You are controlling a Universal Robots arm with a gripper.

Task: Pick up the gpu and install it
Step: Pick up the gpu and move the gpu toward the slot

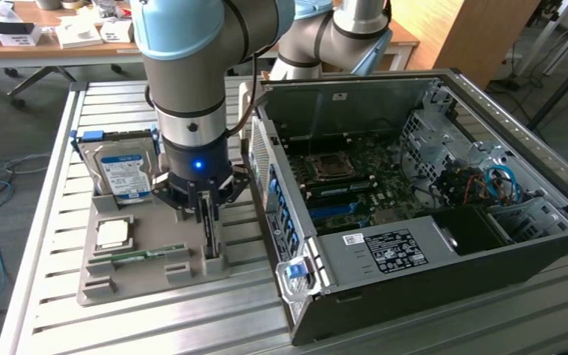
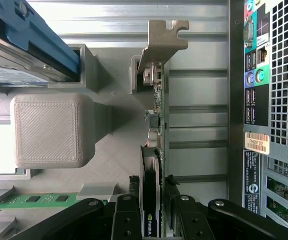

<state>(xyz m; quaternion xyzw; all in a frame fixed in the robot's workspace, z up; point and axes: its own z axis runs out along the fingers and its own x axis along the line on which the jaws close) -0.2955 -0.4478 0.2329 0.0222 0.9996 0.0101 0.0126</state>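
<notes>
**Exterior view.** The gpu (image 1: 211, 235) stands on its long edge in a slot of the grey holder (image 1: 136, 285). The holder sits on the slatted desk (image 1: 52, 325). The card's faces are vertical, and its long axis runs from the near side of the holder away toward the back. That line is roughly parallel to the rear panel of the open computer case (image 1: 413, 244), which lies just beside it on the exterior view's right. The gripper (image 1: 205, 214) is down over the card's upper edge with a finger on either side. A hard drive (image 1: 126, 174) stands upright at the holder's far corner on the exterior view's left, and a memory stick (image 1: 151, 256) stands on its long edge nearer the front.

**Wrist view.** The gpu (image 2: 159, 115) is seen edge-on as a thin green line. Its metal bracket (image 2: 161, 40) is at the end level with the hard drive (image 2: 13, 50), and the opposite end points toward the memory stick (image 2: 33, 200). The gripper (image 2: 152, 185) is clamped on the card, one pad against each face, and the card is still seated in the holder (image 2: 118, 120). On one side a strip of bare desk (image 2: 199, 125) separates the card from the computer case (image 2: 264, 100). On the other side a grey block (image 2: 51, 130) of the holder stands near but apart.
</notes>
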